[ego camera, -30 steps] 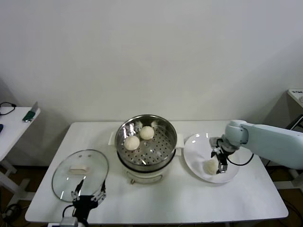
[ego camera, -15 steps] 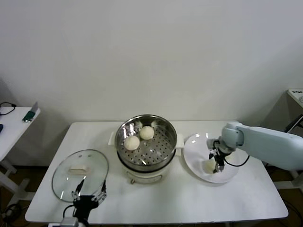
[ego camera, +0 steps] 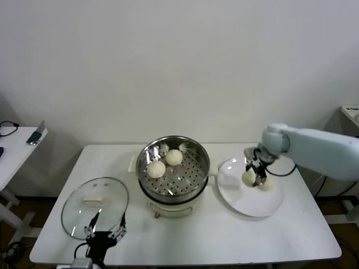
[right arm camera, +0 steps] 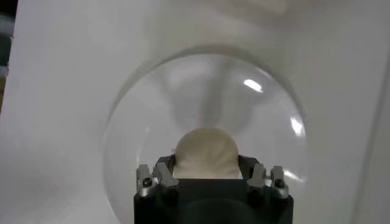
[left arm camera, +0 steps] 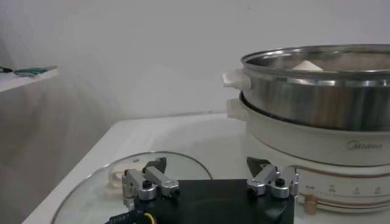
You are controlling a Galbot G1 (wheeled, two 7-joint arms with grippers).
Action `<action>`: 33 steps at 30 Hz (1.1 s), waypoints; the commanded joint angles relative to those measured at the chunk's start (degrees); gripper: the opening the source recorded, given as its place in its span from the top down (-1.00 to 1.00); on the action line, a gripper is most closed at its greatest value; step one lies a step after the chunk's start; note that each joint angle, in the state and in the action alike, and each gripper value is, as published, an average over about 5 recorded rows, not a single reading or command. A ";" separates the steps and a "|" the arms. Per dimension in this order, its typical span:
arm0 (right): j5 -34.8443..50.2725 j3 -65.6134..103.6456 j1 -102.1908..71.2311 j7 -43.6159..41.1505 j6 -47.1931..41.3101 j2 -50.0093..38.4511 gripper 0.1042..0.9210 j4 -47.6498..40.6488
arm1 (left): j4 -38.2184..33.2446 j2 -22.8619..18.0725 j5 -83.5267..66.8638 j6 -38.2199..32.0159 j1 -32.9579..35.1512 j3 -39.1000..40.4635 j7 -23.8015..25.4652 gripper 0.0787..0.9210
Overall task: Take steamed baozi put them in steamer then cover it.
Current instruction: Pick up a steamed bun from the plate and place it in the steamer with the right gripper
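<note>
The steamer (ego camera: 174,168) stands mid-table with two steamed baozi (ego camera: 156,168) (ego camera: 174,157) on its perforated tray. My right gripper (ego camera: 256,175) hangs over the white plate (ego camera: 247,204), shut on a third baozi (ego camera: 248,177); in the right wrist view this baozi (right arm camera: 206,152) fills the space between the fingers, above the plate (right arm camera: 207,79). Another pale bun (ego camera: 267,184) shows just right of the gripper. The cover (ego camera: 95,206), a glass lid, lies flat at the front left. My left gripper (ego camera: 104,232) (left arm camera: 207,176) waits open at the lid's near edge, holding nothing.
The steamer's white base and side handle (left arm camera: 234,79) rise close beside the lid (left arm camera: 122,176). A small side table (ego camera: 17,140) stands far left with a green object on it. Bare tabletop lies in front of the steamer and plate.
My right gripper has shut on a baozi and lifted it off the plate, moving up and toward the back. The left arm has not moved.
</note>
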 commanded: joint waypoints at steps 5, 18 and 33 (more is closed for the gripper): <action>-0.74 1.20 24.36 -2.63 20.04 14.23 -0.44 11.79 | -0.22 -0.06 0.40 0.22 0.25 0.01 -0.08 -0.77; -9.62 1.17 12.53 1.32 24.90 24.08 -0.43 21.09 | -0.86 -0.04 0.00 0.17 1.11 -0.82 -0.18 -0.77; -19.08 -1.13 4.36 4.25 24.04 26.91 -0.43 15.40 | -0.68 0.04 -0.11 0.07 1.27 -0.76 -0.19 -0.77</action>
